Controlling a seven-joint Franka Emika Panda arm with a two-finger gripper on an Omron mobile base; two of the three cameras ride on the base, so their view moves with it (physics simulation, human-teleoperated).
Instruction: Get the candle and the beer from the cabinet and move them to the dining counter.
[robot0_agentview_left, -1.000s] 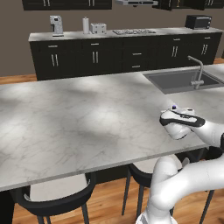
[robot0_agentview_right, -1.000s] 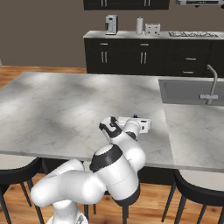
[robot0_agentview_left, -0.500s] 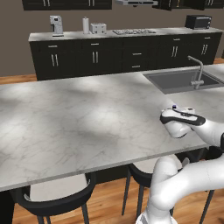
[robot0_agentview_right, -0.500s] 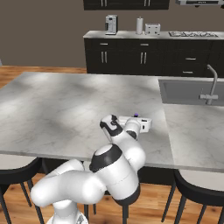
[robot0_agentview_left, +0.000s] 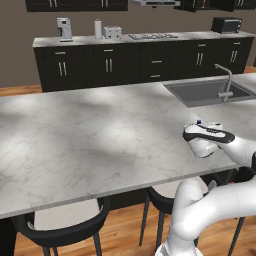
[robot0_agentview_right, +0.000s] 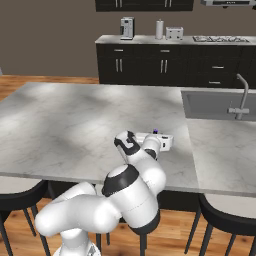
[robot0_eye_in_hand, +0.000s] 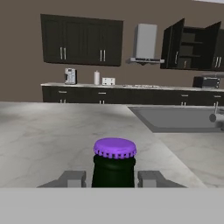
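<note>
From the hand camera I see the beer (robot0_eye_in_hand: 114, 162) standing upright on the dining counter (robot0_eye_in_hand: 52, 131), its purple cap centred between the two fingertips (robot0_eye_in_hand: 151, 178) of my gripper (robot0_eye_in_hand: 113, 179). A sliver of space shows on each side of the neck, so the jaws stand slightly spread and not pinching it. Ahead of the gripper and to its right lies the inset sink (robot0_eye_in_hand: 175, 118). Far beyond, up on the wall, the cabinet (robot0_eye_in_hand: 192, 46) hangs with both doors swung open.
</note>
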